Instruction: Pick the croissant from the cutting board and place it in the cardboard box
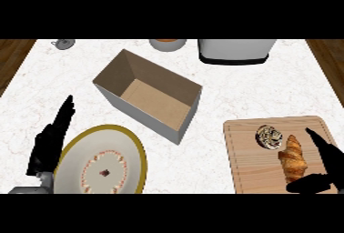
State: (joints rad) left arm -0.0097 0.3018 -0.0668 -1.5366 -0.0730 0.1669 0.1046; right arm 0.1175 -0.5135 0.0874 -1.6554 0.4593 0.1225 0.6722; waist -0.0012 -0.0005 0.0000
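A golden-brown croissant (293,158) lies lengthwise on the wooden cutting board (252,154) at the lower right. My right hand (325,164) is at the croissant's right side, fingers straight along it and thumb spread under its near end, open and not closed round it. An open cardboard box (149,95) with grey outer walls stands in the middle of the counter, left of the board, with nothing visible inside. My left hand (48,142) rests open at the lower left, fingers pointing up.
A round chocolate-swirled pastry (269,136) sits on the board just left of the croissant's far end. A yellow-rimmed plate (101,164) lies beside my left hand. A white appliance (236,50), an orange-lidded cup (167,43) and a small grey object (63,43) line the far edge.
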